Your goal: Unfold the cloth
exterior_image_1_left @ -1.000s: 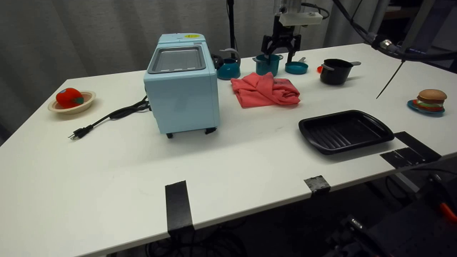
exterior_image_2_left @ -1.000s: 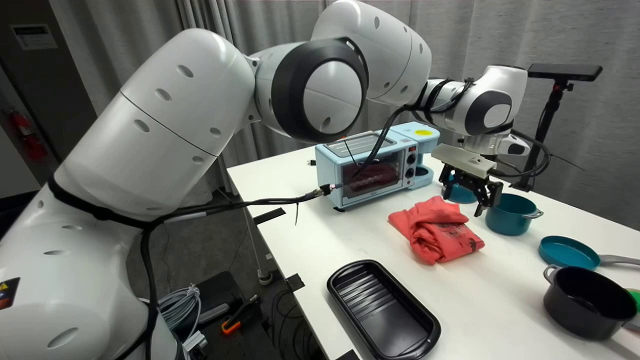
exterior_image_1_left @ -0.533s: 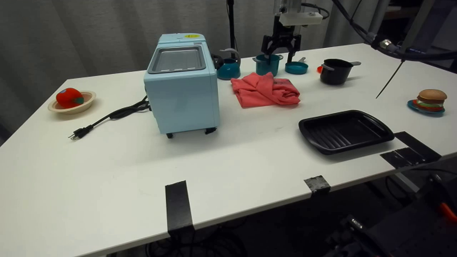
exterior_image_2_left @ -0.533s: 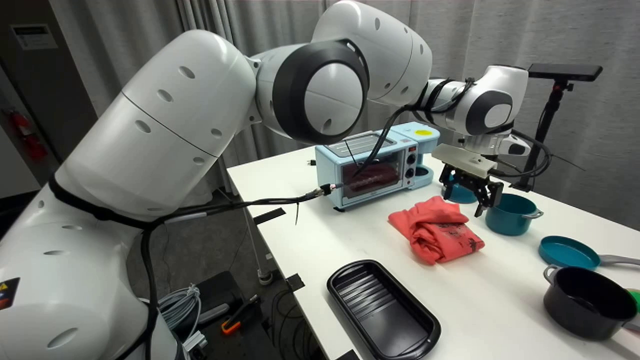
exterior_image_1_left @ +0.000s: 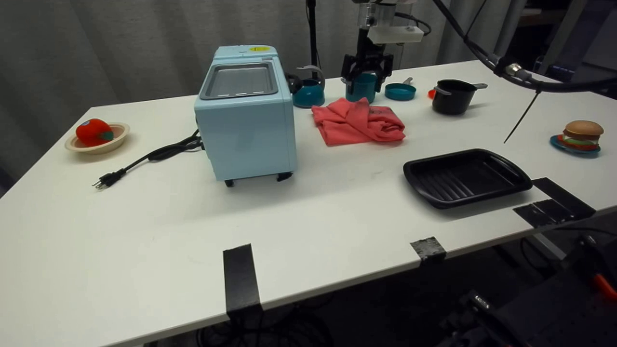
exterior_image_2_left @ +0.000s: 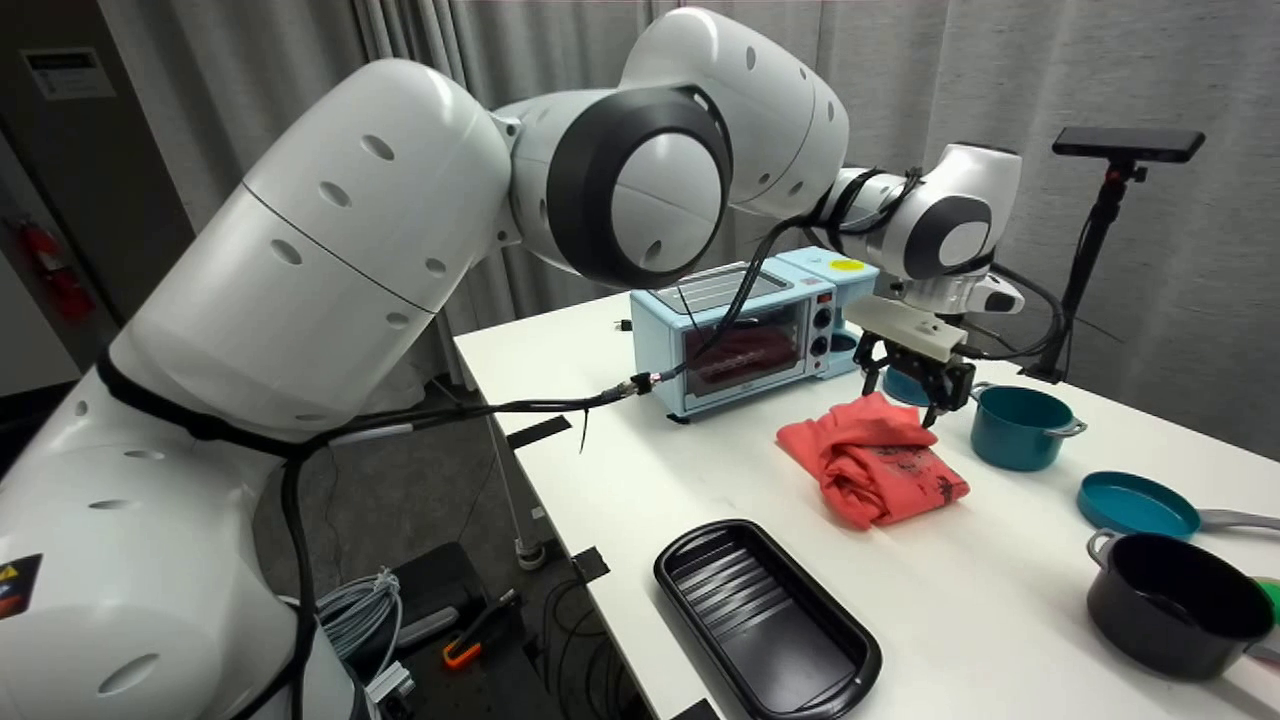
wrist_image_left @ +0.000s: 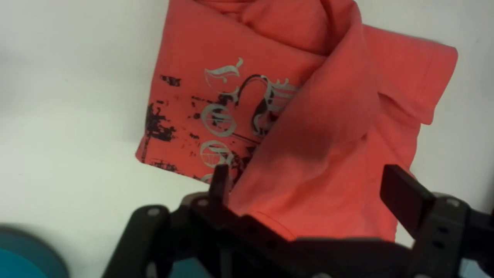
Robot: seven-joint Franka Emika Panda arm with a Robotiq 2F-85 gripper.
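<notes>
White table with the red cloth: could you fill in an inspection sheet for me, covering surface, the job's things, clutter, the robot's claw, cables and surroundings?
Surface: white table, black tape at its edge.
Job's things: red cloth, folded and rumpled, printed lettering showing; not yet spread out.
Clutter: light-blue toaster oven, teal kettle, teal pot, teal pan, black pot, black tray, toy burger, tan bowl holding a red toy.
Gripper: open, jaws apart over the cloth; not touching it.
Cables: black cable beside the arm; power cord on the table, its plug loose.
Surroundings: grey curtain, black stand.
People: nothing seen.
</notes>
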